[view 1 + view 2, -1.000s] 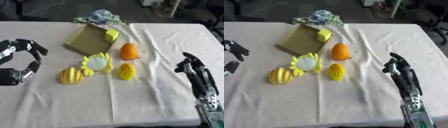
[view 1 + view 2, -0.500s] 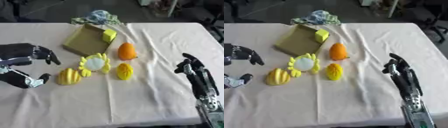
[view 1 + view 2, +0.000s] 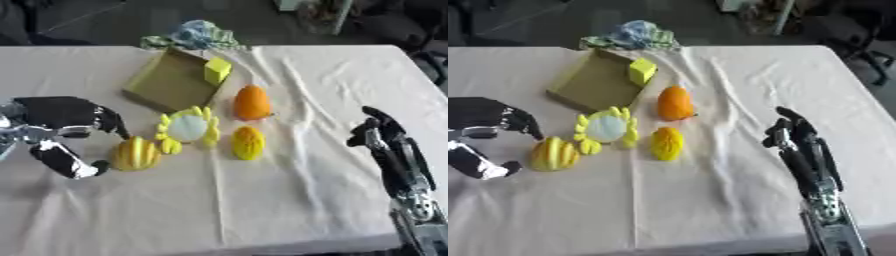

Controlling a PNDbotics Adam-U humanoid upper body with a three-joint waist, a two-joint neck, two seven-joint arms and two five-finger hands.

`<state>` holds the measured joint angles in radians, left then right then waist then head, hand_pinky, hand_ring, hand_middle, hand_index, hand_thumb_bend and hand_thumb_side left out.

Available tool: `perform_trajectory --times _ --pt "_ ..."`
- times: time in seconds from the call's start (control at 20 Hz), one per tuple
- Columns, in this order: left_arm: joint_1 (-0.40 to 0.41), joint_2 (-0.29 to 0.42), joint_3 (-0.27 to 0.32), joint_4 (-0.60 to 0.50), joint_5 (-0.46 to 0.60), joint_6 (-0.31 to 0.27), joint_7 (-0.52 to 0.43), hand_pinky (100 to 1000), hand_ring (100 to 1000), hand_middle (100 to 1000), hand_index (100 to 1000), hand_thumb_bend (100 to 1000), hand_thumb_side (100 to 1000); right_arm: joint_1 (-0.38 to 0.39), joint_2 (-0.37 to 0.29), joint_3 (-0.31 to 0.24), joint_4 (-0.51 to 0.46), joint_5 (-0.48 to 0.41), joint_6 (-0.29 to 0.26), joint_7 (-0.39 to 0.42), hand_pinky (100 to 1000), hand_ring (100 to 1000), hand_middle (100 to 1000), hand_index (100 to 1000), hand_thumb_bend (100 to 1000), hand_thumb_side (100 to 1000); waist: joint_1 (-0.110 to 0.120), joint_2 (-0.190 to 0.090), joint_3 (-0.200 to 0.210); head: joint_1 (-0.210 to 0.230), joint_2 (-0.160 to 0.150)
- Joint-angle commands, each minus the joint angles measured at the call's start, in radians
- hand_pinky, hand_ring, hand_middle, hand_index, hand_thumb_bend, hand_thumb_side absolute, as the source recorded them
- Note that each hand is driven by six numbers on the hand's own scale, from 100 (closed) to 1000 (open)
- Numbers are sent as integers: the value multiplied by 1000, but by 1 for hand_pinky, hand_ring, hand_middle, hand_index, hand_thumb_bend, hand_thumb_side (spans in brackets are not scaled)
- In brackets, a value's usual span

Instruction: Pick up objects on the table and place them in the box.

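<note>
Left hand (image 3: 61, 132) spread wide just beside the ridged yellow fruit (image 3: 134, 154), bracketing it for a grasp; right hand (image 3: 385, 140) idle, fingers relaxed, well apart from the box (image 3: 171, 84).

The table (image 3: 306, 200) wears soft white cloth with wrinkles. The box (image 3: 171, 85) looks like dull brown cardboard. Beside it, the orange toy (image 3: 252, 102) looks smooth.

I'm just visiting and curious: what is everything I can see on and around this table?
Box: one, tan, far left-centre of the table.
Cube: one, yellow-green, at the box's right edge.
Orange toy: one, centre.
Yellow oval toy: one, below the orange one.
Ribbed yellow toy: one, by the left hand.
Sun-shaped toy: one, yellow rim, pale centre.
Crumpled cloth: one, blue-green, far edge.
Tablecloth: one, white.
Left hand: open, beside the ribbed toy.
Right hand: open, idle, lower right.
</note>
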<state>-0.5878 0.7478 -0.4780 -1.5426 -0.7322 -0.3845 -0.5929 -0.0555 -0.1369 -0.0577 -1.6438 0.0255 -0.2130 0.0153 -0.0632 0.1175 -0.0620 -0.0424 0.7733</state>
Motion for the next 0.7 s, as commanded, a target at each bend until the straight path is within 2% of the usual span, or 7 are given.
perform_trajectory --times 0.05,0.4,0.7 --pt "-29 -24 4 45 -86 -13 68 764 740 766 864 275 315 -5 -17 -2 -11 3 0 1 555 501 506 851 100 585 13 -17 -2 -3 -3" --pt "-48 -91 2 141 -186 -23 152 785 760 797 895 290 327 -3 -14 -1 -11 1 0 2 554 501 506 851 100 587 11 -17 -5 -6 -3" --pt "-56 -125 2 186 -219 -49 148 787 758 796 896 272 365 -2 -12 -1 -10 -1 0 2 554 501 506 851 100 589 10 -16 -8 -6 -3"
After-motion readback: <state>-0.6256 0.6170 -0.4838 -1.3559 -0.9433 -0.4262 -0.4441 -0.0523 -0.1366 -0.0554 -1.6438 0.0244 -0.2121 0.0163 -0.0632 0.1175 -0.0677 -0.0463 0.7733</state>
